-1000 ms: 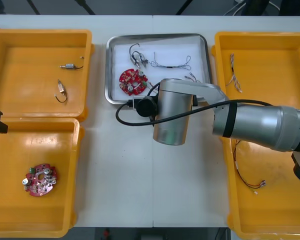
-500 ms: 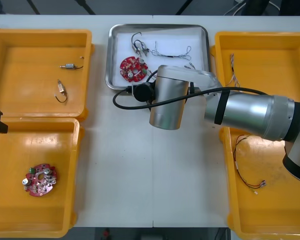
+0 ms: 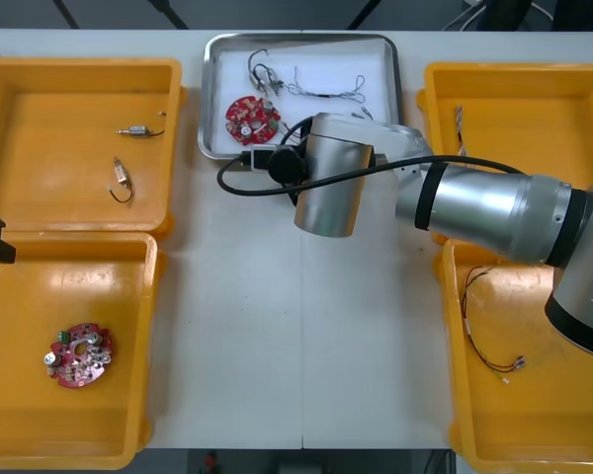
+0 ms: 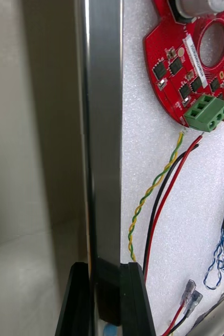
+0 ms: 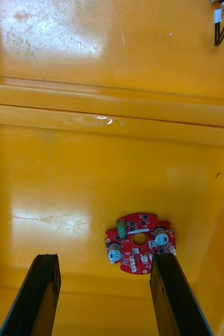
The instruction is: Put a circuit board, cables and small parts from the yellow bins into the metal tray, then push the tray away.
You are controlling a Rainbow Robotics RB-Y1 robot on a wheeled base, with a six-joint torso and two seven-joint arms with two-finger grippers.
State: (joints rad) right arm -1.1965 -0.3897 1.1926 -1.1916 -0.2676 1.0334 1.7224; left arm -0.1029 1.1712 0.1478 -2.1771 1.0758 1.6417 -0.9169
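Pale worktop (image 3: 237,346) seen steeply from above, with yellow bins at both sides and a metal tray (image 3: 205,99) between the far pair, close to the worktop's far edge. The tray is white inside and sits slightly askew. In it lie a round red circuit board (image 3: 252,117), a black cable (image 3: 260,71) and a thin twisted blue and white cable (image 3: 326,87).

The right arm (image 3: 474,202) reaches in from the right, and its silver wrist covers the tray's near edge. In the right wrist view the right end effector (image 4: 105,270) is clenched on the tray's shiny rim, one black finger on each side of it. Just inside the rim, a yellow and green twisted wire (image 4: 153,199) runs with a red wire and a black wire from the green terminal block (image 4: 209,113) on the circuit board.

The left end effector (image 5: 104,257) hangs released, fingers wide apart, over the near left bin (image 3: 148,336). A second circuit board (image 3: 79,355) lies on that bin's floor, just beside one finger in the left wrist view.

The far left bin (image 3: 79,65) holds two small metal parts (image 3: 138,130), apart from each other. The far right bin (image 3: 514,71) holds a pale cable (image 3: 465,148), and the near right bin (image 3: 455,395) a red and black cable (image 3: 489,346).
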